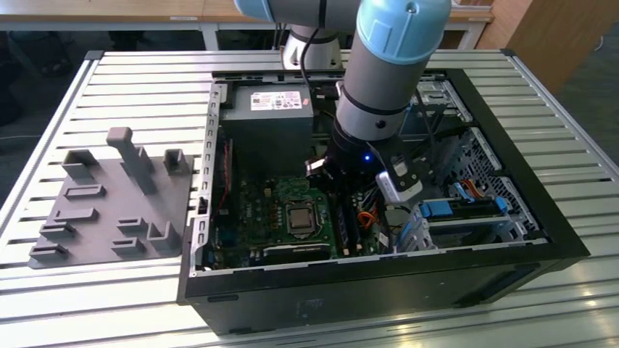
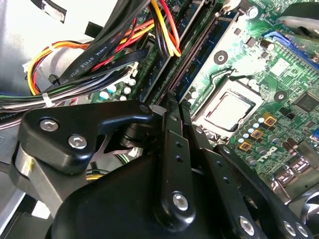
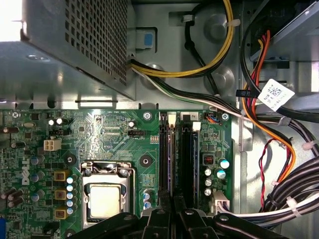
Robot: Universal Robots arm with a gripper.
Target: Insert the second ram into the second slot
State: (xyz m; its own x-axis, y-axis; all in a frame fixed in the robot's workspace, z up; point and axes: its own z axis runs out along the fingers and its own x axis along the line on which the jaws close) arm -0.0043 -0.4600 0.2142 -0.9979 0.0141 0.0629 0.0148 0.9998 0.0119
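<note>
While the open case (image 1: 541,246) lies on its side on the slatted table (image 1: 145,87), reaches down into it with the arm (image 1: 387,72), just beside the power supply (image 1: 266,119) and above the green board. In both wrist views, hangs the gripper (image 3: 173,201) (image 2: 172,102) right over the memory slots, between the processor socket (image 3: 105,199) and the bundle of cables (image 3: 259,114). Keeps its fingers (image 2: 169,144) drawn together with hardly a gap, clenched edge-on upon the near end of the ram (image 3: 173,154). Stands that thin blue ram upright along its slot, in line with the gripper, with a darker slot (image 3: 187,154) just beside it on the cable side; cannot tell whether fully seated. Off the exterior view's left, leaves a grey fixture (image 1: 106,196) lying on the table, right beside the case
</note>
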